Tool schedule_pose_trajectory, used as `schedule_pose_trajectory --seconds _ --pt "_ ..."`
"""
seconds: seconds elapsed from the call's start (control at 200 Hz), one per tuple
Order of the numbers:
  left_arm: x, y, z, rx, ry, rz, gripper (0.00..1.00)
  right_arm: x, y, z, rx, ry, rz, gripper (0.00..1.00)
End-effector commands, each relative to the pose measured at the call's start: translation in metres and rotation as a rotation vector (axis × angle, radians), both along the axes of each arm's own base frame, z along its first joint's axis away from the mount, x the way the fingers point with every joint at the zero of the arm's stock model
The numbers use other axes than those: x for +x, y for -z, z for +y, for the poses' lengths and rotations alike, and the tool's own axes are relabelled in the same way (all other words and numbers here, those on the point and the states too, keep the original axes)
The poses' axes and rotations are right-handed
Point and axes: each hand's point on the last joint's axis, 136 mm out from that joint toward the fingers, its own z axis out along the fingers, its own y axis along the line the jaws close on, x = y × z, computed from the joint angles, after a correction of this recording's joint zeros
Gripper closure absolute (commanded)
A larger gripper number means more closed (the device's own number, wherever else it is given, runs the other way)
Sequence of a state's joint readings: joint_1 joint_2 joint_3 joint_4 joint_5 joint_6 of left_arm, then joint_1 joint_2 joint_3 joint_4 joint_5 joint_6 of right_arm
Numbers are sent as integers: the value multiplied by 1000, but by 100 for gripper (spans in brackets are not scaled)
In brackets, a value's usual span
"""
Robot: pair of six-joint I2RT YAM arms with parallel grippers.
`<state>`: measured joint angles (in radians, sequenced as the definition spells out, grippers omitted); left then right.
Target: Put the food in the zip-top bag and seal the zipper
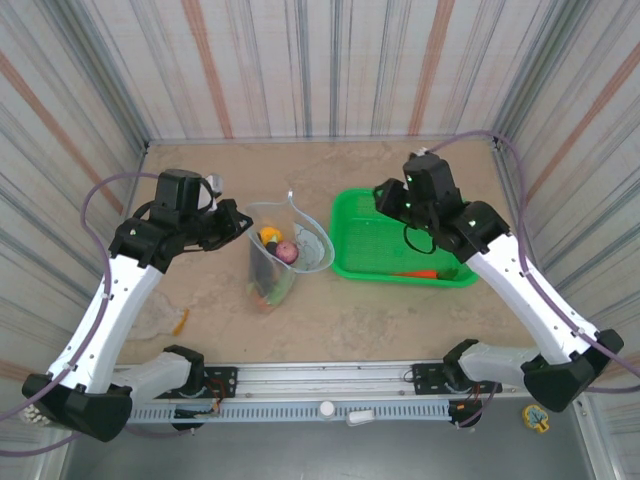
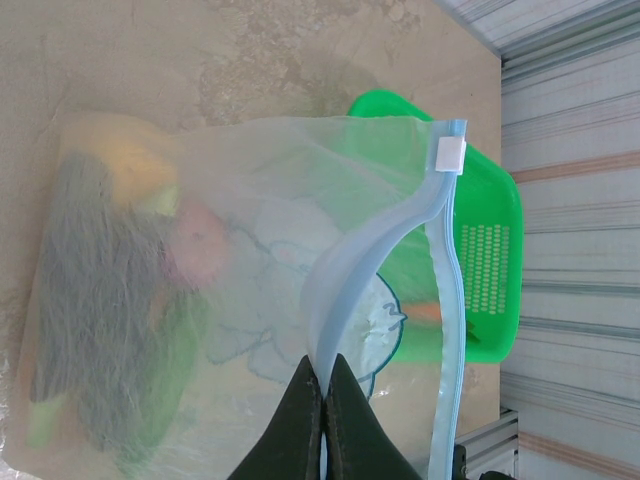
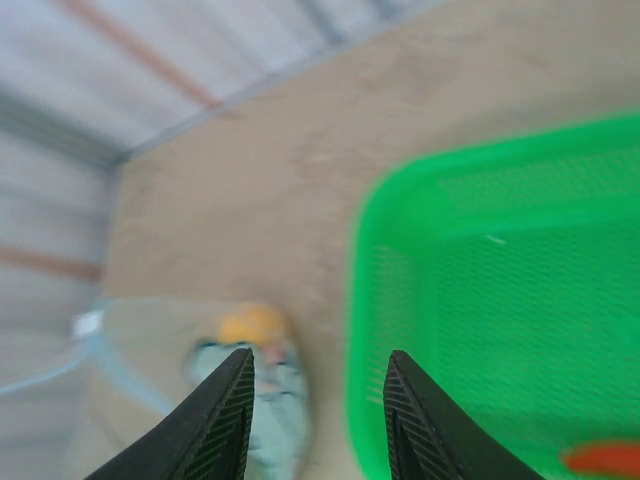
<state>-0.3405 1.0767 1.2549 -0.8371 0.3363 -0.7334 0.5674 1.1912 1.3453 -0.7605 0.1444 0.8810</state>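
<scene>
From the top external view, the left end effector [image 1: 236,226] holds the zip-top bag [image 1: 285,255] by its edge, lifting the mouth open toward the green mesh basket [image 1: 352,215] just beside it on the table [image 1: 350,320]. An orange carrot [image 1: 415,273] lies in the basket, its long axis along the near wall. The right end effector [image 1: 386,200] hovers over the basket's far left corner. The right arm is clearly the nearer one, and the carrot lies toward its base.

In the left wrist view, the left end effector [image 2: 325,420] is pressed together on one strip of the light-blue zipper [image 2: 360,275]. The other strip runs straight up to a white slider [image 2: 452,155]. Through the plastic show a yellow pepper [image 2: 135,165], a pink ball [image 2: 200,245], a dark eggplant [image 2: 85,270] and a green cucumber [image 2: 170,385].

The right wrist view is blurred. The right end effector [image 3: 320,420] is spread with nothing between its fingers. The basket [image 3: 500,300] is to its right, and the carrot [image 3: 600,458] is at the lower right corner.
</scene>
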Motion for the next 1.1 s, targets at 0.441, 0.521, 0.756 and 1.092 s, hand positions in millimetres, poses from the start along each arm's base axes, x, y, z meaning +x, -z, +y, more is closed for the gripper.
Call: schedule_pose_trajectory --seconds 0.441,0.521,0.756,1.092 --pt "-3 -8 3 20 14 -39 100 -59 175 -110 51 614 717 49" --pt "-4 -8 5 23 9 -42 100 -54 179 -112 47 625 738 49" --pt "-4 -10 6 29 7 -47 100 -42 191 -115 44 659 763 52" --pt "-3 -12 7 30 3 -48 100 -37 233 -124 35 723 887 51"
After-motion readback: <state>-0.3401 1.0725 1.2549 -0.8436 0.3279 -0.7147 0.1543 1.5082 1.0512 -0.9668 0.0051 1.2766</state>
